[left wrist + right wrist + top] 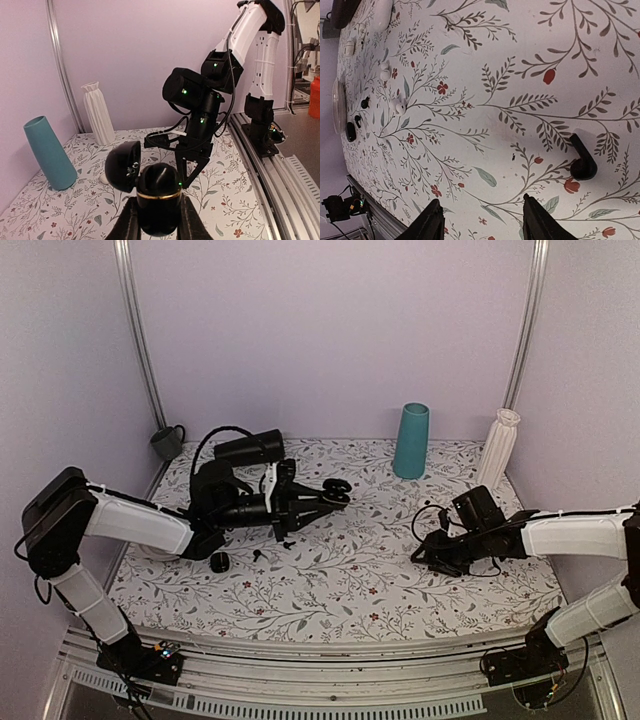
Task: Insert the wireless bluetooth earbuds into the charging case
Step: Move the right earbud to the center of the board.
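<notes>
The black charging case point(159, 200), with a gold ring and its lid point(122, 165) swung open, is held above the table between the pads of my left gripper point(159, 222). From above, the case point(339, 489) sits at the tip of the left gripper point(333, 496), left of the table's centre. My right gripper point(485, 222) hovers open over the floral cloth with nothing between its fingers. A black stemmed earbud point(581, 161) lies just beyond its right finger point(538, 220). Two white earbuds point(385, 70) point(399, 106) lie farther off.
A teal vase point(411, 440) and a white ribbed vase point(498, 447) stand at the back right. A dark mug point(167, 442) sits at the back left. Small black pieces point(219, 561) point(258, 554) lie under the left arm. The right arm point(200, 120) faces the case.
</notes>
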You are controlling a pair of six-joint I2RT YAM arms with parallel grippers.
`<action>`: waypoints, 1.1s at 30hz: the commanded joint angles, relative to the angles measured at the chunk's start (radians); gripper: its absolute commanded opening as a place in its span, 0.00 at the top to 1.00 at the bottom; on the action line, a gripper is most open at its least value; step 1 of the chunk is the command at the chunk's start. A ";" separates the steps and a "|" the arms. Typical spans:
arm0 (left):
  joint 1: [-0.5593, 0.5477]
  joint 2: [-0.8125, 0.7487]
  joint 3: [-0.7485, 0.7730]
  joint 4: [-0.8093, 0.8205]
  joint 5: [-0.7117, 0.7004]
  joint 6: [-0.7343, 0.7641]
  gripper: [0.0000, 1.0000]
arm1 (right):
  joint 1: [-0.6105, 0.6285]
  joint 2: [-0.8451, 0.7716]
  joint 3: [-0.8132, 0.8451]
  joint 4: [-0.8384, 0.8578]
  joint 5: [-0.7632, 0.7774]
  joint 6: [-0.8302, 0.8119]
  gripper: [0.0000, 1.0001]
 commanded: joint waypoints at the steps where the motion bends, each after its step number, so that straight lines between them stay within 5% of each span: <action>1: 0.010 -0.023 0.008 -0.026 -0.009 0.019 1.00 | -0.003 0.034 -0.047 0.160 -0.052 0.085 0.46; 20: 0.010 -0.034 0.009 -0.052 -0.008 0.032 1.00 | -0.183 0.035 -0.204 0.305 -0.043 0.167 0.46; 33: 0.011 -0.052 -0.015 -0.058 -0.017 0.034 1.00 | -0.236 0.196 0.008 0.198 -0.009 0.000 0.46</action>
